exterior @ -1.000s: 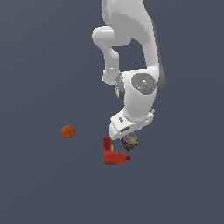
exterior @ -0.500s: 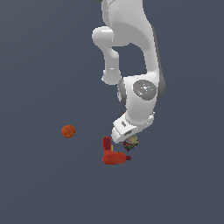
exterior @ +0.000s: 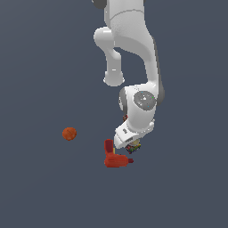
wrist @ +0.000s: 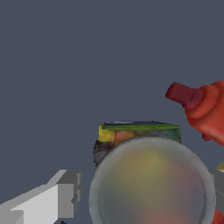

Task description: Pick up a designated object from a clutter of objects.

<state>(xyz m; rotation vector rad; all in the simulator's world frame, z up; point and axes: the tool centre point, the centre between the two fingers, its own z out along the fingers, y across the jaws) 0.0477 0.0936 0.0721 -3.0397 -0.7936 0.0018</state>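
The can [wrist: 151, 186] has a silvery-grey top and a yellow, green, red and dark label [wrist: 131, 133]. In the wrist view it stands upright, close below the camera. My gripper [wrist: 146, 192] straddles it: one grey finger [wrist: 68, 192] shows a small gap from the can's side, and the other finger [wrist: 219, 183] sits at the picture's edge. The jaws are open. In the exterior view the gripper [exterior: 132, 145] is low over the can [exterior: 135, 147], which is mostly hidden under the hand. The red power drill [exterior: 115, 159] lies right beside it.
The drill's nose [wrist: 183, 95] and body [wrist: 210, 111] lie close to the can on one side. An orange ball [exterior: 69, 133] sits apart at the exterior view's left. A small red-brown speck [exterior: 125, 117] peeks from behind the arm. The ground is flat dark grey.
The arm has lowered a little, bringing the hand down onto the can beside the drill. The ball and drill have not moved.
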